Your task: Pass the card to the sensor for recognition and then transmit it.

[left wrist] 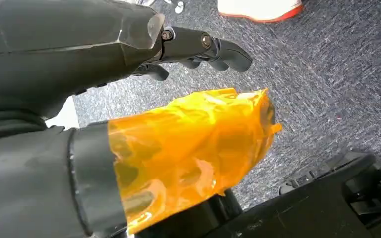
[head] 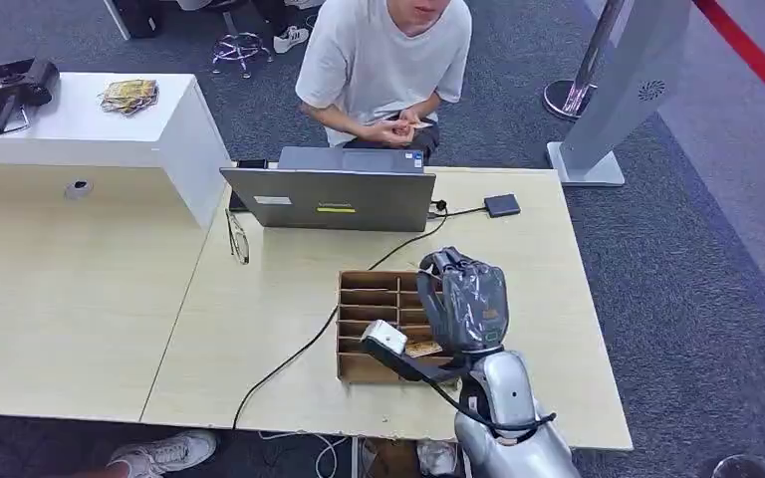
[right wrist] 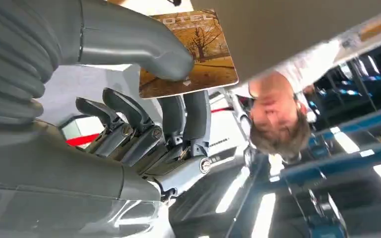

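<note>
My right hand [head: 466,299] is raised over the wooden card box [head: 359,299] on the table, its back toward me. In the right wrist view, this hand [right wrist: 129,129] pinches a card [right wrist: 198,59] with an autumn tree picture between its thumb [right wrist: 139,39] and fingers. The sensor, a small dark reader [head: 501,205] on a cable, lies at the table's far right side, beyond the hand. My left hand [left wrist: 188,99] hangs over the grey carpet holding nothing, its thumb wrapped in orange film and its dark fingers [left wrist: 203,47] apart from it.
A grey laptop [head: 334,194] stands at the far edge, with a seated person in a white shirt [head: 383,55] behind it. Glasses [head: 236,237] lie left of the laptop. A black cable [head: 299,354] crosses the table [head: 259,329]. A white cabinet [head: 110,129] stands at the left.
</note>
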Available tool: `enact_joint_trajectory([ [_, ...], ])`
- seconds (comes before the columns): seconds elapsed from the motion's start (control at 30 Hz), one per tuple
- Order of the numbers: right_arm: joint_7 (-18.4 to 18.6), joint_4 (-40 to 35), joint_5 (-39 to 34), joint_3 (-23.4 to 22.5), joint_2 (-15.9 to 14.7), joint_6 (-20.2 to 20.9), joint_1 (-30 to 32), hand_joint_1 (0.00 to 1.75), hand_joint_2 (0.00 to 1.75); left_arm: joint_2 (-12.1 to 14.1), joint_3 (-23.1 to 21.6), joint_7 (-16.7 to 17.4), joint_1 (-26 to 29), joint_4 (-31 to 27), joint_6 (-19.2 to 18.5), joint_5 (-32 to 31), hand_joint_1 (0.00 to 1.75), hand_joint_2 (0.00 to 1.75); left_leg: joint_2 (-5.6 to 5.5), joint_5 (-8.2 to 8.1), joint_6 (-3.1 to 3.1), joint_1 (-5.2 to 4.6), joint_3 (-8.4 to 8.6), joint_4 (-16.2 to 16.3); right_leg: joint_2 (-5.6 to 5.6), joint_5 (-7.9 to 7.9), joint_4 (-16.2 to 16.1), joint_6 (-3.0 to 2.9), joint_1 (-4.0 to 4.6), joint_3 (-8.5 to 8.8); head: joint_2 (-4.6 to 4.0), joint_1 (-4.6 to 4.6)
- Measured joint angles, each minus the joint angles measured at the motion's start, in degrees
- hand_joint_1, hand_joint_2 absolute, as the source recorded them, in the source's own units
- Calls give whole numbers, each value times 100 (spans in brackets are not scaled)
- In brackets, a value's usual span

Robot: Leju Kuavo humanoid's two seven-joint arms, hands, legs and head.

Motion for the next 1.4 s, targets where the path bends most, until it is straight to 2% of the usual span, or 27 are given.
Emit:
enact_joint_trajectory([
  [0.4, -26, -322, -144, 217, 18, -7, -56, 175, 175, 0, 2, 0, 0, 0, -7, -11, 0, 0, -1, 0, 0, 0, -1, 0, -1, 0, 0, 0, 0, 1, 0, 0],
  [0.77, -20, -302, -299, 223, 160, 11, -452, 175, 175, 0, -17, 0, -2, 0, -39, -107, 0, 0, 0, 0, 0, 0, -1, 0, 0, 0, 1, 0, 0, 1, 0, 0],
  [1.4, 142, 83, -321, 245, 595, 273, -1171, 175, 175, -2, -205, 50, -33, 0, -184, -240, 0, 0, -1, 1, 0, 1, -1, 0, 0, 0, 1, 0, 1, 0, 0, 0],
])
